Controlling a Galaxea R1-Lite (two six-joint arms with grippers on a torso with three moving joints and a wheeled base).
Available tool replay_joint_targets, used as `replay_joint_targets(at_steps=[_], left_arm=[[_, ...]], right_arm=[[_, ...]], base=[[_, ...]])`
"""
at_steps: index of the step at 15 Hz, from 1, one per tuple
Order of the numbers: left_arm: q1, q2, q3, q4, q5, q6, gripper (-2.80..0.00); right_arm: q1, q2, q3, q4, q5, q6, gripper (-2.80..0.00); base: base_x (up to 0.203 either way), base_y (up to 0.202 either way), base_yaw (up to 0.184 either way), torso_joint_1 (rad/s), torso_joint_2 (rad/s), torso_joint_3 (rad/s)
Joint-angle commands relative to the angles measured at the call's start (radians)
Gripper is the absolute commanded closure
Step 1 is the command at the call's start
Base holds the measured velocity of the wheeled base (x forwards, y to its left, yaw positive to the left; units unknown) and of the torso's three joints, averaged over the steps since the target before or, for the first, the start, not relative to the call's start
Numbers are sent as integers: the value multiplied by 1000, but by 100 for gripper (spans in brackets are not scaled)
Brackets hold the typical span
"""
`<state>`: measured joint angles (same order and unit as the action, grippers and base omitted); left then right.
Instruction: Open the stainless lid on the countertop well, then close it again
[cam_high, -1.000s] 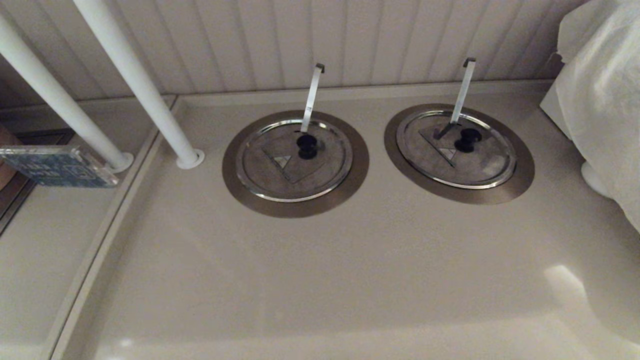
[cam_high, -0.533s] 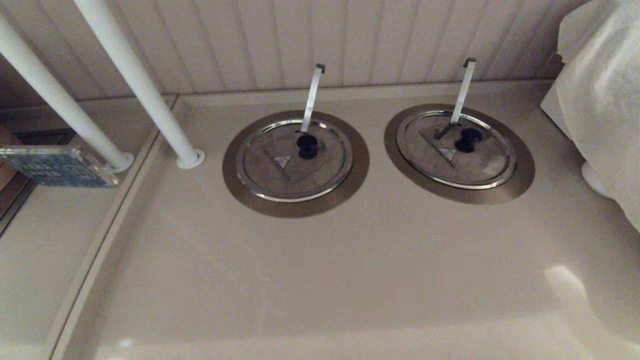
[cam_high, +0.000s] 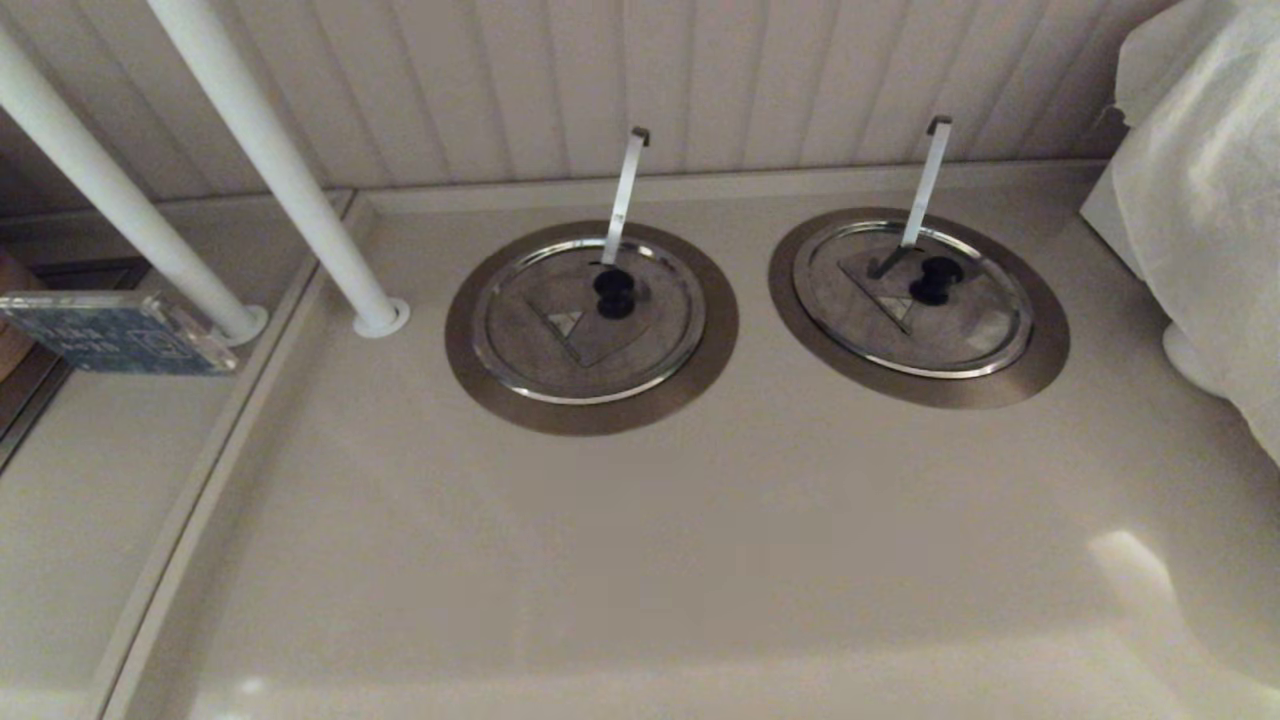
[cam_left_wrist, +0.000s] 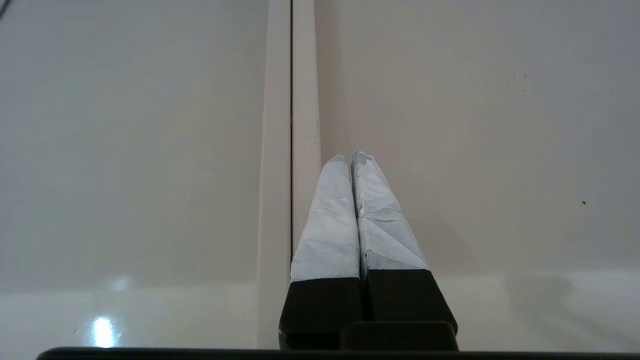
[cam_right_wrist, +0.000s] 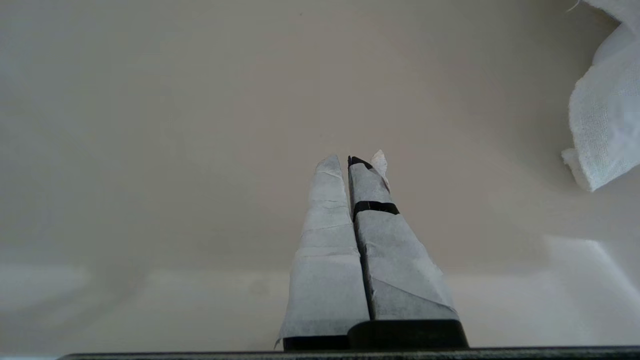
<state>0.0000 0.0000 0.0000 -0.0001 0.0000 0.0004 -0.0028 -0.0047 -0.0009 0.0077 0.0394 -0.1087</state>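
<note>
The stainless lid (cam_high: 955, 335) lies flat and closed on the right countertop well, ringed by its bronze-grey collar (cam_high: 1045, 352). Its black knob (cam_high: 936, 280) sits beside a leaning steel strip (cam_high: 926, 180) rooted a little to the left of it. Neither arm shows in the head view. In the left wrist view my left gripper (cam_left_wrist: 350, 156) is shut on nothing, over bare beige counter by a seam. In the right wrist view my right gripper (cam_right_wrist: 348, 160) is likewise shut and empty above plain counter. Neither wrist view shows the lid.
A twin lid (cam_high: 560, 352), whose strip meets its knob, covers the left well. Two white slanted poles (cam_high: 275, 175) stand at the left, with a blue card (cam_high: 110, 330) beside them. A white cloth bundle (cam_high: 1210, 200) fills the right edge and also shows as cloth (cam_right_wrist: 602, 115) near my right gripper.
</note>
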Motion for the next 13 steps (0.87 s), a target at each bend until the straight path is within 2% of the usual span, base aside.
replay_joint_targets(at_steps=[1, 13], left_arm=[[0, 0, 0, -1, 0, 0, 0], [0, 0, 0, -1, 0, 0, 0]], right_arm=[[1, 5, 2, 0, 1, -2, 0], [1, 5, 1, 0, -1, 9, 0]], base=[[0, 0, 0, 0, 0, 0], [0, 0, 0, 0, 0, 0]])
